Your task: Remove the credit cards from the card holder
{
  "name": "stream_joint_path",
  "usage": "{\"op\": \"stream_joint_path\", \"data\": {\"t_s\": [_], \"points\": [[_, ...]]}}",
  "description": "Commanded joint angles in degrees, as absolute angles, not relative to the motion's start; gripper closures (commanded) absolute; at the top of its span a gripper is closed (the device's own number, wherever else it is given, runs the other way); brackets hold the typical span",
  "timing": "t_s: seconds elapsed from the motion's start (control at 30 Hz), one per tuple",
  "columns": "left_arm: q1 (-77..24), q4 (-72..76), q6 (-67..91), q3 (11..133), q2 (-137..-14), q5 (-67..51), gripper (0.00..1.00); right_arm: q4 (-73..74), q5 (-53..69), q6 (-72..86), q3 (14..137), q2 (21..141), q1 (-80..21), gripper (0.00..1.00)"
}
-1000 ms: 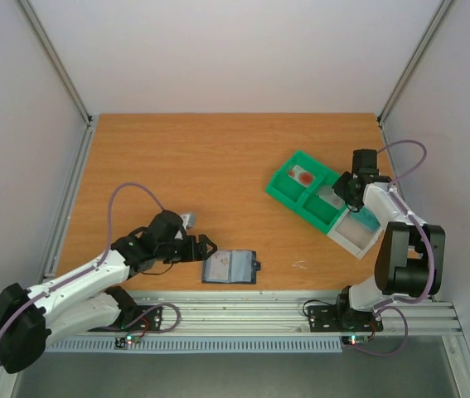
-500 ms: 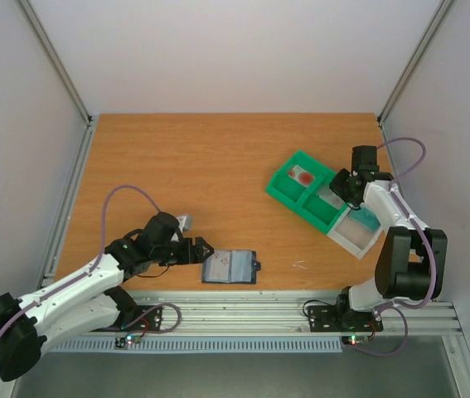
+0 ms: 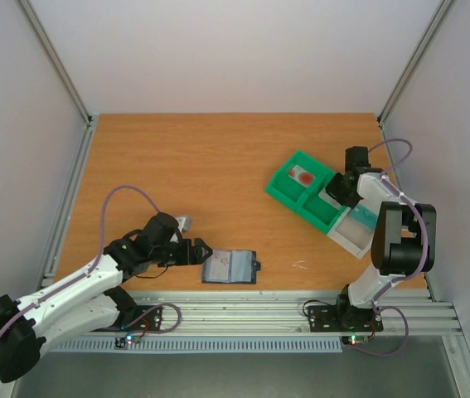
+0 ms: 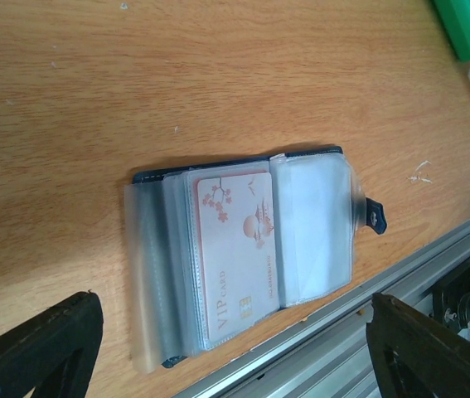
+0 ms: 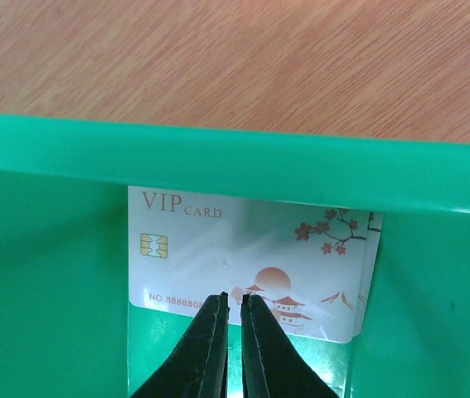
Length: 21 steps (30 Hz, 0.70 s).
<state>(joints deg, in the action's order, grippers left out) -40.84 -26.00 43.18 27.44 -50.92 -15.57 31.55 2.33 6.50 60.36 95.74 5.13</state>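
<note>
The card holder (image 3: 229, 267) lies open near the table's front edge, its dark tab on the right. In the left wrist view the holder (image 4: 317, 224) shows clear sleeves, with one whitish VIP credit card (image 4: 235, 249) in a sleeve. My left gripper (image 3: 200, 250) is open and empty just left of the holder, with its fingers (image 4: 40, 348) pointing towards it. My right gripper (image 5: 233, 297) is shut, holds nothing, and its tips hover over a whitish credit card (image 5: 243, 249) lying flat in the green tray (image 5: 218, 149). A second card's edge (image 5: 373, 249) peeks from under it.
The green compartmented tray (image 3: 288, 195) sits at the right, with a pale section (image 3: 352, 236) at its near end holding something teal (image 3: 367, 217). The metal rail (image 4: 400, 274) runs along the table's front edge right beside the holder.
My left gripper has slid slightly back and left, away from the holder. My right arm's elbow has swung inward; its gripper stays over the tray.
</note>
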Motion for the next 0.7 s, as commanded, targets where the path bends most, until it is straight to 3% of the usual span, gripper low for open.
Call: {"op": "stream_joint_path", "data": {"t_s": [0.0, 0.43, 0.67], "points": [[-40.68, -25.68, 42.56, 29.18, -50.09, -14.72, 0.13, 32.17, 0.97, 5.02, 61.90, 94.35, 4.72, 0.93], [-40.69, -20.29, 43.41, 27.51, -52.93, -20.60, 0.23, 41.12, 10.28, 6.05, 60.46, 78.20, 2.66, 0.86], [-40.67, -16.97, 42.88, 26.61, -57.83, -23.55, 0.42, 44.62, 16.68, 7.62, 57.83, 69.04, -2.16, 0.82]]}}
